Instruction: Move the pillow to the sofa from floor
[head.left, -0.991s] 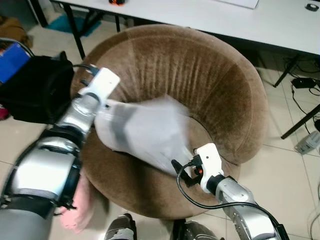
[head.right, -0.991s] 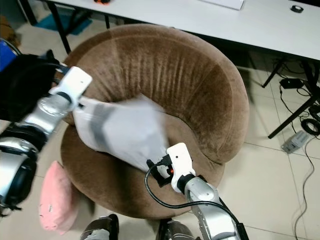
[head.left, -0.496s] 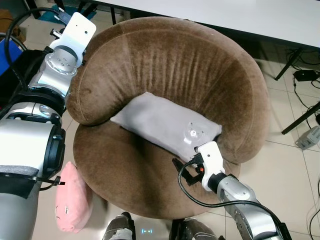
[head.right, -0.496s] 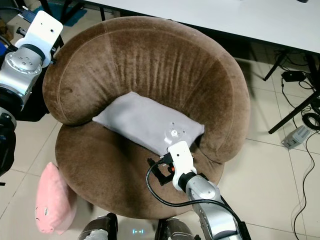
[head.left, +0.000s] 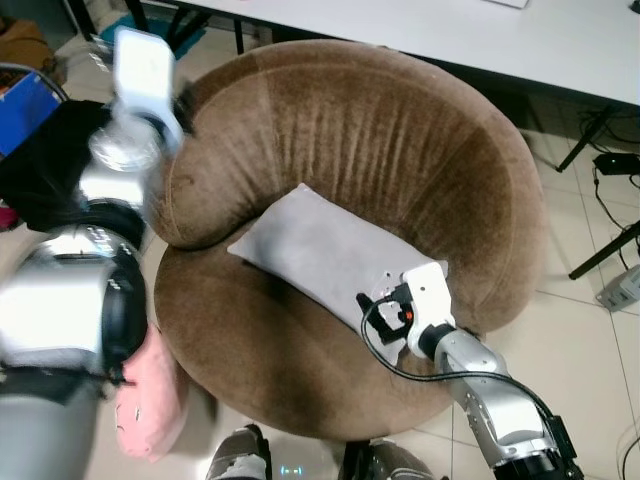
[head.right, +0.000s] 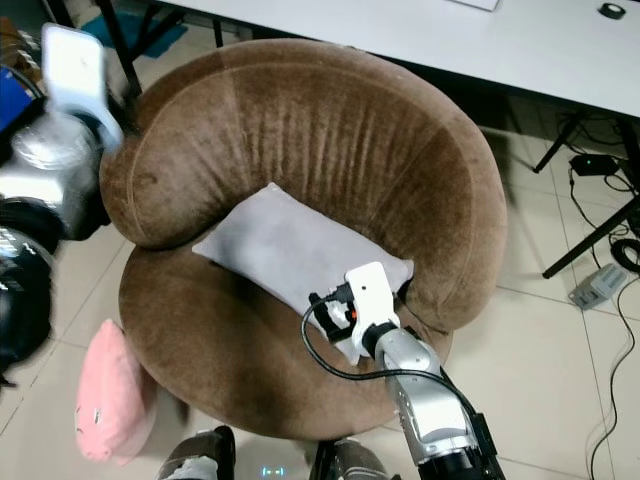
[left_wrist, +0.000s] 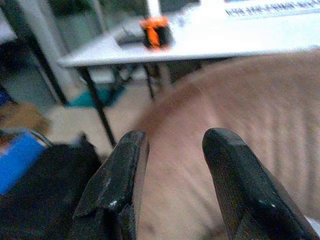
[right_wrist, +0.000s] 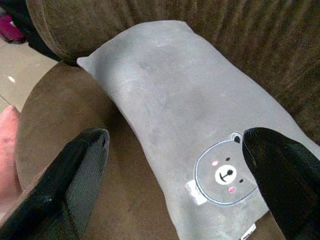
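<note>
A grey pillow with a small bear print lies flat on the seat of the round brown sofa, against its curved back. My right gripper hovers open over the pillow's near end, its two black fingers spread wide and nothing between them. My left gripper is open and empty. It is raised beyond the sofa's left armrest and pointed at the sofa's back and the table behind.
A pink pillow lies on the tiled floor at the sofa's left front. A black bag and a blue box sit further left. A white table stands behind the sofa, with cables on the floor at right.
The grey pillow, held up between both arms a second ago, now rests on the seat. My left arm moved up. My right gripper moved forward over the pillow's near end.
</note>
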